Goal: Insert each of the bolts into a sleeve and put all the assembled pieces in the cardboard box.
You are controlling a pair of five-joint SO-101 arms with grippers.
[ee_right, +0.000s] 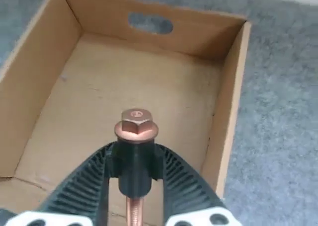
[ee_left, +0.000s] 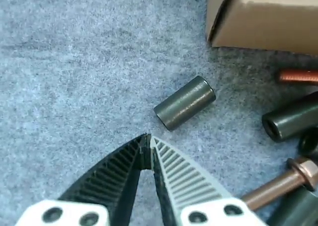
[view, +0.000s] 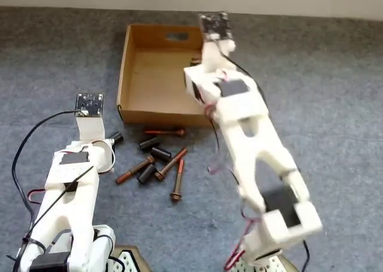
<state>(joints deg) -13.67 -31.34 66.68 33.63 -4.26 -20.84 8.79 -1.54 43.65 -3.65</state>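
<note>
A copper bolt (ee_right: 136,125) sits head up in a dark sleeve (ee_right: 134,171). The right pincer (ee_right: 134,154) is clamped on that sleeve from both sides and holds the pair upright above the floor of the box (ee_right: 226,116), inside its walls and close to the wall on the right arm's side. The box is open-topped, with a hand hole cut in its far wall. In the high view the right arm (view: 245,122) stretches over the box's near corner and covers part of it. Just in front of the box's near wall, on the grey desk (view: 335,104), lie the loose bolts (view: 178,179). One runs along the wall and just beside it, and three more fan out nearer the arms. Three loose sleeves (view: 149,143) lie on their sides among those three bolts, some touching them. A lone sleeve (ee_left: 185,103) lies on its side a little apart from that cluster, toward the left arm (view: 75,176). The left pincer (ee_left: 147,139) hovers just short of it, jaws closed with nothing between them. A strip of bare desk separates its tips from the lone sleeve.
</note>
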